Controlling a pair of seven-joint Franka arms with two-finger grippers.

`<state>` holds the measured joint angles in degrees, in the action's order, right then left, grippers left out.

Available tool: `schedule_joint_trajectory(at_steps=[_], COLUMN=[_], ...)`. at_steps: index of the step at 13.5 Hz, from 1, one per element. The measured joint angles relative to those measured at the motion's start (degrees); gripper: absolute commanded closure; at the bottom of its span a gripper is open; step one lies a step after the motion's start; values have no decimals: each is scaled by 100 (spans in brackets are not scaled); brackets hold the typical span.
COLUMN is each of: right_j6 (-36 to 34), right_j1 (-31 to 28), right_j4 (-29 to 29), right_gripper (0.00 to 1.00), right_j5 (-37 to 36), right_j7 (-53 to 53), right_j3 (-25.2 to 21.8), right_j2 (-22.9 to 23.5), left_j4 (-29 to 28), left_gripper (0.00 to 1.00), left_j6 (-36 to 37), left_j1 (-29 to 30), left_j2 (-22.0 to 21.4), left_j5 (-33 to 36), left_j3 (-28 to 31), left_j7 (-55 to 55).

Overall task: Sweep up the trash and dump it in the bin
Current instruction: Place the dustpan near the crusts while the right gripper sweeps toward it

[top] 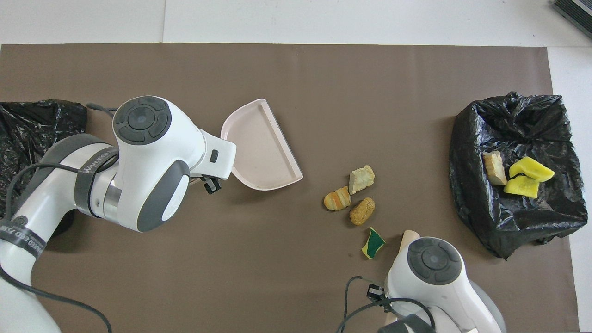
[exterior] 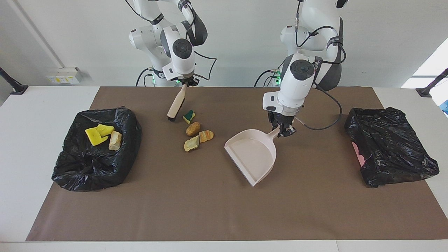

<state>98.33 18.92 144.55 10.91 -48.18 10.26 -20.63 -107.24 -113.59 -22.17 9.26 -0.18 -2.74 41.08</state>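
Four trash scraps lie loose on the brown mat: a green-and-yellow sponge bit [exterior: 189,116] [top: 373,243], a brown lump [exterior: 193,128] [top: 362,211], an orange lump [exterior: 206,135] [top: 337,200] and a tan lump [exterior: 191,144] [top: 361,179]. Two yellow sponge pieces [exterior: 96,134] [top: 527,178] and a tan lump [exterior: 115,140] [top: 494,168] lie in the black-bagged bin [exterior: 87,168] [top: 508,222] at the right arm's end. My right gripper [exterior: 187,83] is shut on a brush [exterior: 176,104], whose bristles are down beside the sponge bit. My left gripper [exterior: 282,130] is shut on the handle of a pink dustpan [exterior: 252,154] [top: 261,148], which is empty.
A second black-bagged bin [exterior: 388,145] [top: 32,125] sits at the left arm's end of the table. The brown mat [exterior: 224,210] covers most of the white table. In the overhead view the arms' wrists hide both grippers.
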Motion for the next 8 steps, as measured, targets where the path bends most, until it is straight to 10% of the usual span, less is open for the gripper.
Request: schedule_joint_trajectory(at_steps=[8], right_j6=[2045], right_j1=[1183], right_j4=[306], right_gripper=[100], right_j5=[221], right_j7=[-1185], right_j3=[59], right_j2=[617], left_j4=[-1186], left_gripper=[100], left_j6=[-310], left_j1=[27], left_j2=[-455], left_j5=[-578], left_j3=[-76], left_j7=[573])
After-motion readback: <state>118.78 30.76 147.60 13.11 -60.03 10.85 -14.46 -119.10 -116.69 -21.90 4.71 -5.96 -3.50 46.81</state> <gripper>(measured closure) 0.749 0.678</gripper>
